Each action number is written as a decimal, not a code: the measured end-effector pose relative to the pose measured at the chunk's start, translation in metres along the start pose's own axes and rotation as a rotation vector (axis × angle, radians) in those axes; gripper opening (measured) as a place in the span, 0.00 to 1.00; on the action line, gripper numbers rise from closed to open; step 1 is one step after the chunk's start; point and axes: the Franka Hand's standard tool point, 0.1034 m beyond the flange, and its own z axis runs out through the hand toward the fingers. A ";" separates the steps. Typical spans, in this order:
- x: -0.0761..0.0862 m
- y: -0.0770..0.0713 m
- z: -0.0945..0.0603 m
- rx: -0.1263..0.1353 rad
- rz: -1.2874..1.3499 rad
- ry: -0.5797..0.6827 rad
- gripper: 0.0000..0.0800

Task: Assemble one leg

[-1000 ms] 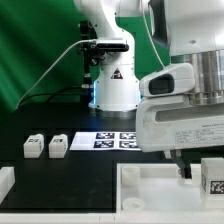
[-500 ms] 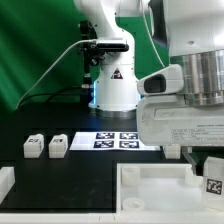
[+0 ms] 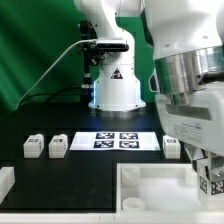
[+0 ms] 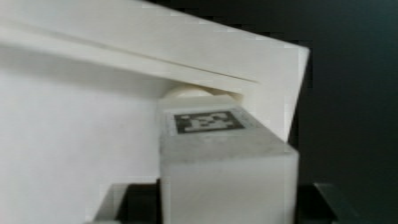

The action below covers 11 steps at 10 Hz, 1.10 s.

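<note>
White plastic leg (image 4: 222, 160) sits clamped between the closed gripper (image 3: 208, 178) fingers at a panel (image 3: 150, 190) corner socket, so we judge insertion is in hand, and next we need steady downward seating, kept aligned.

Leg (image 4: 222, 160) sits between my tool's fingers: small white squarish block, black-and-white marker tag on the face toward the wrist camera. Its far end meets a rounded white socket at the corner of the large white panel (image 4: 107, 120). In the exterior view the same leg (image 3: 210, 182) shows only partly, low at that view's right edge, over the panel. Three like legs on the black table: two side by side (image 3: 33, 147) (image 3: 58, 146), one alone (image 3: 171, 148).
</note>
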 end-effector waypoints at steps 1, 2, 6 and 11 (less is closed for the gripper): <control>-0.001 0.001 0.000 -0.002 0.111 -0.014 0.38; -0.001 0.001 0.000 -0.004 0.166 -0.015 0.38; -0.002 0.002 0.001 -0.006 0.160 -0.015 0.66; -0.011 0.005 0.001 -0.086 -0.196 -0.033 0.81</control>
